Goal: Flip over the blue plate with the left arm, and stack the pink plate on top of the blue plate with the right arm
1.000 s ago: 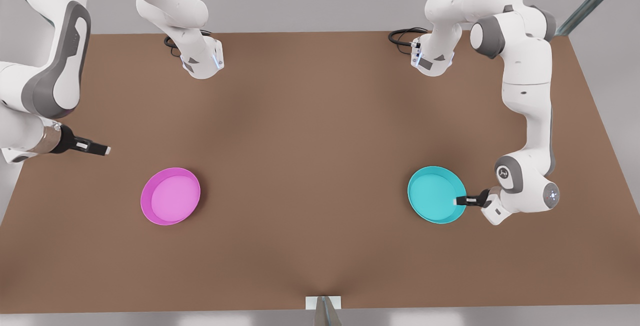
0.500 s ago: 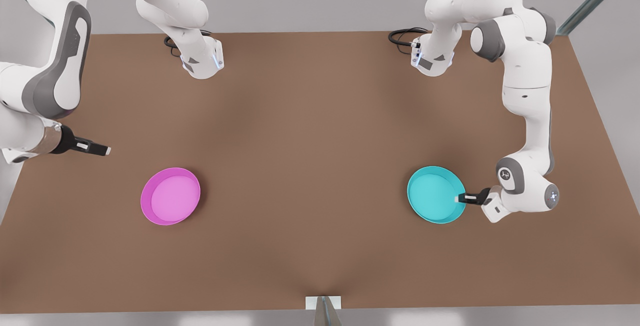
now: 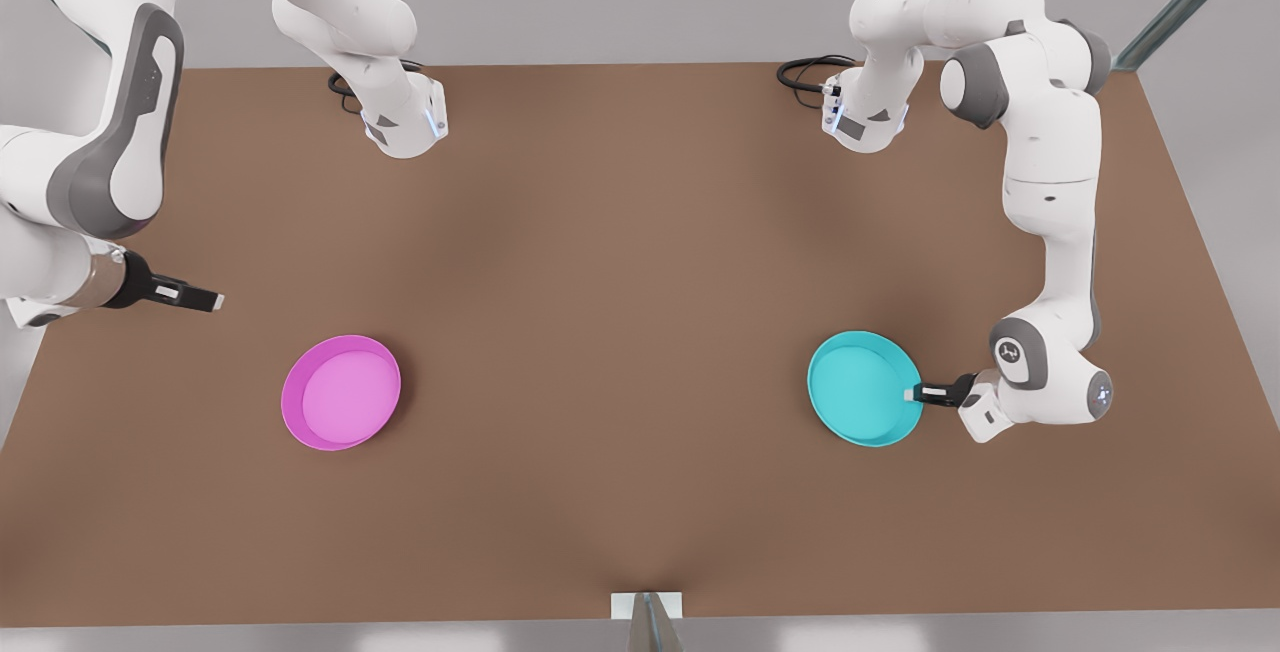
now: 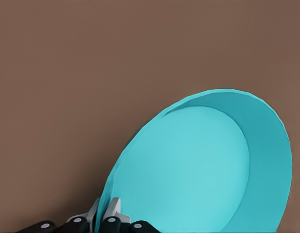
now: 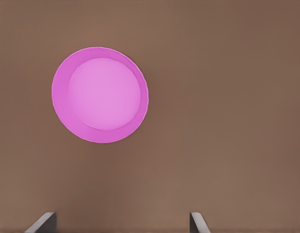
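The blue plate (image 3: 864,388) is on the front view's right, hollow side up, one side raised off the table. My left gripper (image 3: 912,394) is shut on its rim on the side toward the table's right edge. The left wrist view has the fingers (image 4: 106,213) pinching the blue plate's (image 4: 198,174) rim. The pink plate (image 3: 341,392) lies flat, hollow side up, on the front view's left. My right gripper (image 3: 205,300) waits above the table, back and left of it, and its fingertips (image 5: 43,222) stand wide apart, open, with the pink plate (image 5: 99,94) ahead.
The brown table (image 3: 620,282) has bare room between the two plates. Both arm bases and black cables (image 3: 805,72) sit at the back edge. A small white bracket (image 3: 647,605) marks the front edge's middle.
The left gripper has drawn slightly toward the front view's left with the blue plate, which has shifted and tipped a little. The right arm and the pink plate have not moved.
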Available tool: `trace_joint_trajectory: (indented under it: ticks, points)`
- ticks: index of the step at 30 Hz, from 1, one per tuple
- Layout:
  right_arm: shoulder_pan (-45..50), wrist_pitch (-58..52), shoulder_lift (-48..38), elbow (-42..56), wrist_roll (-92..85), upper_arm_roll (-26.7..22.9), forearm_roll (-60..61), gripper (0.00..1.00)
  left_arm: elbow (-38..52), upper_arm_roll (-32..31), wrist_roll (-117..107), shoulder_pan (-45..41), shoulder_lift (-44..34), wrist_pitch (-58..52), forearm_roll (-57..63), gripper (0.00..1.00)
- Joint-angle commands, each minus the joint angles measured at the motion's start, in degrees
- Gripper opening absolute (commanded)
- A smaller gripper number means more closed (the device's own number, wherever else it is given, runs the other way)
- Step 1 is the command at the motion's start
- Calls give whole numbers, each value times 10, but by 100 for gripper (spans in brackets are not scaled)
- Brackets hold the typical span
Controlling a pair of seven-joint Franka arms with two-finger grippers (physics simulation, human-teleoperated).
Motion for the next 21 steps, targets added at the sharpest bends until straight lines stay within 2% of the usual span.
trace_joint_trajectory:
  ticks: [1, 14, 21]
  points:
    - [-1, 0, 0, 0, 0, 0, 0, 100, 0, 0, 1, 0, -1, -1, -13, 21]
    - [0, 1, 0, 0, 0, 0, 0, 100, 22, -2, -22, 0, -4, -14, -20, 21]
    - [0, 1, 1, 1, 0, 0, 0, 100, 41, -64, -145, -2, -10, -3, -29, 21]
